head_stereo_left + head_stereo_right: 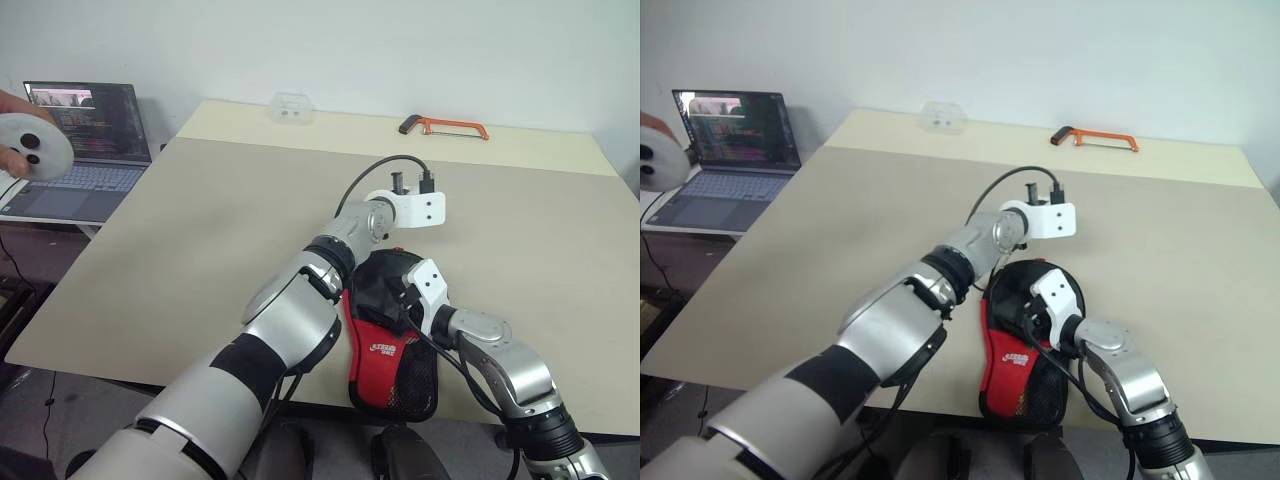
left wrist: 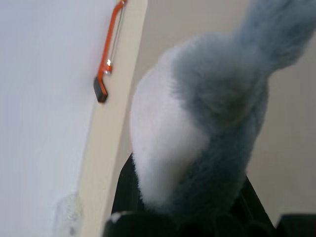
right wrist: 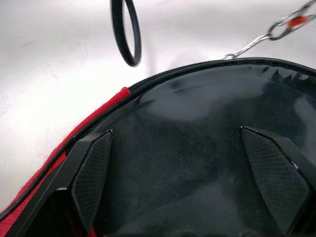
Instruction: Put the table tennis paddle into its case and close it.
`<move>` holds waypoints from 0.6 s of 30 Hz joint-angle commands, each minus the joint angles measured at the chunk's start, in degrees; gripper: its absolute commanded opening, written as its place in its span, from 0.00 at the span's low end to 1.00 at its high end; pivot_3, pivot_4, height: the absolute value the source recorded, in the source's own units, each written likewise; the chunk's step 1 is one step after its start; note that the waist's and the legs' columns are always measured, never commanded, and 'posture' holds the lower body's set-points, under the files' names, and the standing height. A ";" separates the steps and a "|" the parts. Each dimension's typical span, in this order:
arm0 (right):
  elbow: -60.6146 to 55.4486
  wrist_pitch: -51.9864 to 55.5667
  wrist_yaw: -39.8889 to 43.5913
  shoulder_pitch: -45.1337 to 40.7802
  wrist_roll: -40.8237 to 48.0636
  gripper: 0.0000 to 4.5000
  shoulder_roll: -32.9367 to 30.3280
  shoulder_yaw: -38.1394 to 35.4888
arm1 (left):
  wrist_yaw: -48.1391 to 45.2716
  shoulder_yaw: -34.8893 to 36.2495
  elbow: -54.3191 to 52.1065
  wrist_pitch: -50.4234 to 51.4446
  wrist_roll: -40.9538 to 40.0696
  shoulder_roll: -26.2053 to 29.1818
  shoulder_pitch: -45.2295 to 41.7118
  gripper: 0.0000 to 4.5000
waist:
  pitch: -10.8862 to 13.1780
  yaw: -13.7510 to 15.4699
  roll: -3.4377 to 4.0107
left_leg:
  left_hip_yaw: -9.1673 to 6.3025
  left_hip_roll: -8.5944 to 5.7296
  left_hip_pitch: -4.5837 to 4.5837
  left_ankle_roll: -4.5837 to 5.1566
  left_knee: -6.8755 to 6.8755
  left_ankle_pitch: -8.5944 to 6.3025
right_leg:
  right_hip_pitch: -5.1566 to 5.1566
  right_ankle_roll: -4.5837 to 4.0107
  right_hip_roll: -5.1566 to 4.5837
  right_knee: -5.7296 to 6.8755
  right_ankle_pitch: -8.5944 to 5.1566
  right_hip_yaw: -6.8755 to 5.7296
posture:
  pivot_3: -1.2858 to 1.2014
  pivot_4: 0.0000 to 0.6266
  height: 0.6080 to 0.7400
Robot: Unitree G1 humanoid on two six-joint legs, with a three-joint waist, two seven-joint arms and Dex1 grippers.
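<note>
The case (image 1: 392, 345) lies at the desk's (image 1: 200, 240) near edge, around 6 o'clock, its glossy black cover showing. The right gripper (image 3: 187, 173) hangs over it, fingers spread wide. The left gripper (image 2: 197, 222), just beyond at 12 o'clock, clamps a grey-blue furry lump (image 2: 207, 113). A hacksaw (image 1: 445, 126) lies at the far edge.

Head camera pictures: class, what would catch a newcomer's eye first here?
The red and black case at the table's near edge, with the right end effector open over its black cover. Next, the grey-blue furry lump in the left end effector, and the orange hacksaw at the far edge.
</note>
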 commanded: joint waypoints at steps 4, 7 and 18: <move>0.92 4.09 -0.96 4.26 -0.36 1.00 -0.15 2.13 | 4.65 -1.95 -1.53 -2.37 2.63 -4.50 -4.26 0.12 | 0.00 0.01 0.00 | 0.00 -0.01 -0.01 0.00 0.00 0.00 | 0.00 0.00 -0.01 -0.02 0.00 0.01 | 0.52 0.24 1.00; 0.68 4.20 -1.43 4.38 -0.45 1.00 0.11 2.42 | 4.69 -3.34 -1.50 -3.10 3.91 -6.21 -4.10 0.12 | 0.00 0.01 0.00 | 0.00 -0.02 -0.01 0.00 0.00 0.00 | 0.00 0.00 -0.01 -0.02 0.00 -0.01 | 0.52 0.24 1.00; 1.28 3.76 -2.37 4.30 -0.80 1.00 1.12 2.75 | 4.12 -6.77 -1.68 -6.14 6.29 -10.51 -2.51 0.12 | 0.00 -0.03 0.00 | 0.00 -0.01 -0.01 0.00 0.00 0.00 | 0.00 0.00 -0.01 -0.01 0.00 0.00 | 0.52 0.24 1.00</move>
